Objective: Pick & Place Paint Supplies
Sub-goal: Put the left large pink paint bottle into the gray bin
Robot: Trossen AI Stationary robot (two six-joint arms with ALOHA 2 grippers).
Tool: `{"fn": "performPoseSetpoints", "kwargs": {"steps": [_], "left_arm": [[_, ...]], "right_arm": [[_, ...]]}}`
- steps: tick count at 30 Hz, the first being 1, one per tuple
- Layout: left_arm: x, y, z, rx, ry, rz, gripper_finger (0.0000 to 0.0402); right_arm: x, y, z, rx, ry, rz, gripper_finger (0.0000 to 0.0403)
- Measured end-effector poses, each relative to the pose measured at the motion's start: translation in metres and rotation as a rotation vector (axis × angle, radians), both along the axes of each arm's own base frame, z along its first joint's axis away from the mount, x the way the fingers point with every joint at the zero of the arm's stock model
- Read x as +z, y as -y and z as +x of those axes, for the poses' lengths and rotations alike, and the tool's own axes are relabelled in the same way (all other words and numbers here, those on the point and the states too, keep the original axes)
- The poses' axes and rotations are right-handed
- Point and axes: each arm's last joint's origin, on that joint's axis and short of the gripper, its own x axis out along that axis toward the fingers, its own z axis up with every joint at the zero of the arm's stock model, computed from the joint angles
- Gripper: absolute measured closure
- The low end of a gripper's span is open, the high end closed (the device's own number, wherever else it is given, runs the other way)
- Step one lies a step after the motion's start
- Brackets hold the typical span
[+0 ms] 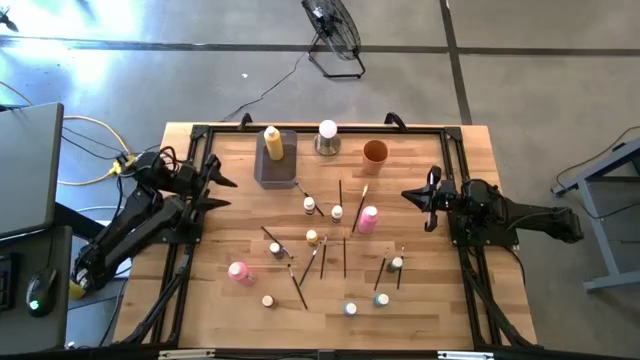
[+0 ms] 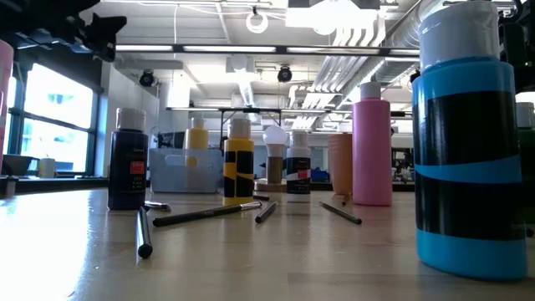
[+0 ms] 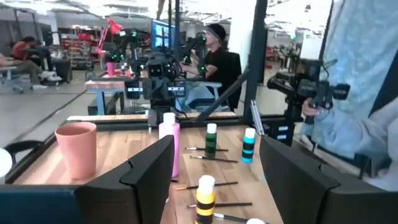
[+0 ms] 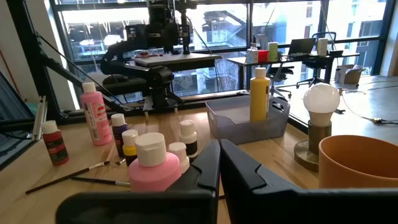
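The left gripper (image 1: 222, 180) is held with fingers spread, the right gripper (image 1: 413, 195) pressed together; crowded small paint bottles (image 1: 312, 238) could be toppled on the desk (image 1: 450, 300) by a careless reach.

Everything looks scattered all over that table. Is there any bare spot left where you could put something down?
Yes. Bare wood lies between the left gripper and the pink bottle near the front, and along the right edge past the orange cup by the right gripper. The middle is crowded with small bottles and brushes. The grey tray already holds a yellow bottle.
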Motion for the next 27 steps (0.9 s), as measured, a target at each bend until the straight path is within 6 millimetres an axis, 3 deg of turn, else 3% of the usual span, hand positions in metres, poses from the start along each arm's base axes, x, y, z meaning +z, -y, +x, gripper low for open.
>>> {"fn": "performPoseSetpoints", "kwargs": {"steps": [8, 15, 27], "left_arm": [[-0.02, -0.007, 0.009, 0.163, -0.018, -0.05, 0.0168], [-0.052, -0.002, 0.025, 0.105, 0.067, -0.073, 0.0168], [-0.043, 0.019, 0.032, 0.035, 0.114, -0.084, 0.0168]], "right_arm": [[0.0, 0.0, 0.0, 0.003, -0.001, 0.001, 0.0399], [0.0, 0.0, 0.0, 0.003, -0.001, 0.001, 0.0399], [0.0, 0.0, 0.0, 0.004, -0.001, 0.0, 0.0399]]}}
